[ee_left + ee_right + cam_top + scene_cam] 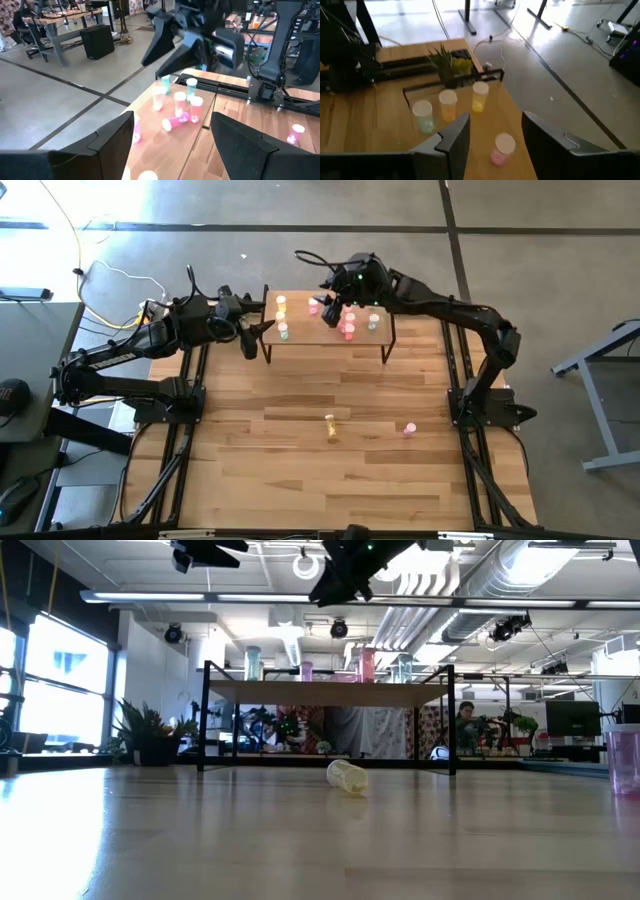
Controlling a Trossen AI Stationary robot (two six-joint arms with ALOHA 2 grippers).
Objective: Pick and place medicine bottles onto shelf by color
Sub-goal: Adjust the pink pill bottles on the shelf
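The shelf (pixel 372 338) stands at the table's far side with several medicine bottles upright on its top: yellow and green ones (pixel 281 307) at its left end, pink and green ones (pixel 349 326) toward its right. One pink bottle (pixel 175 121) lies on its side there. My right gripper (pixel 335 585) hangs open well above the shelf top, holding nothing; a pink bottle (pixel 502 147) stands below its fingers. My left gripper (pixel 262 328) waits open just off the shelf's left end. A yellow bottle (pixel 331 427) lies on the table, and a pink one (pixel 409 429) stands nearby.
A green-yellow pineapple-like object (pixel 451 64) sits past the shelf's left end. The slatted tabletop (pixel 300 470) spreads out in front of the shelf, which stands on black legs (pixel 205 715). A person (pixel 466 725) sits in the room behind.
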